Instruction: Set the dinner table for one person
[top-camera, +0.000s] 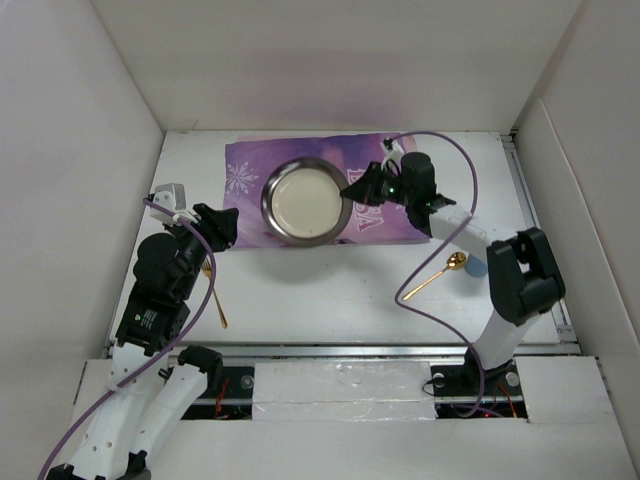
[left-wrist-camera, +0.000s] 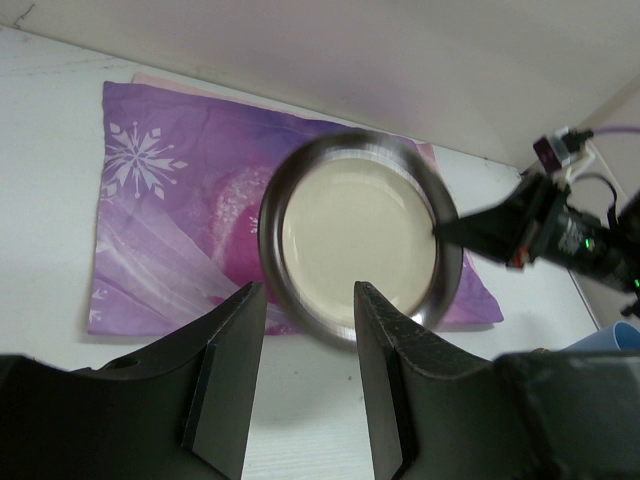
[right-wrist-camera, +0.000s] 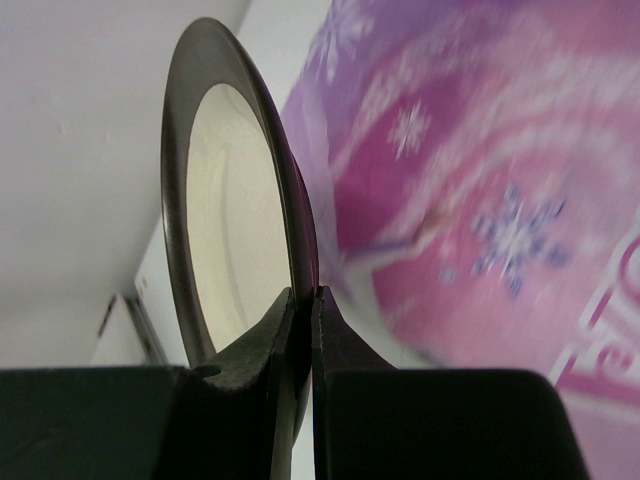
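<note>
The large flat white rectangular bench (top-camera: 330, 290) fills the floor of the white-walled cell, and everything I'm laying out goes on it. Above its far side is the round dark-rimmed cream plate (top-camera: 305, 200). Under the plate is a purple cloth mat printed with snowflakes (top-camera: 250, 170), which reaches out past the plate's left and right sides.

My right claw (top-camera: 350, 197) is at the plate's right edge, its fingers pressed together on the thin metal rim. That is the only part slim enough to pinch. I judge I'm holding the rim to shift or centre the plate. The plate is lifted off the mat.

My left claw (top-camera: 225, 225) hovers just left of the plate and a little nearer me. It is spread with nothing between its fingers, probably ready to steady the plate or fetch cutlery.

A slim gold spoon (top-camera: 440, 275) lies well to the plate's right and nearer me. Beside that is a pale blue cup (top-camera: 476, 265), half hidden by the arm. A gold-handled utensil (top-camera: 215, 300) lies to the plate's left and nearer me, its forked head showing beside my left arm. These look parked, waiting their turn.
</note>
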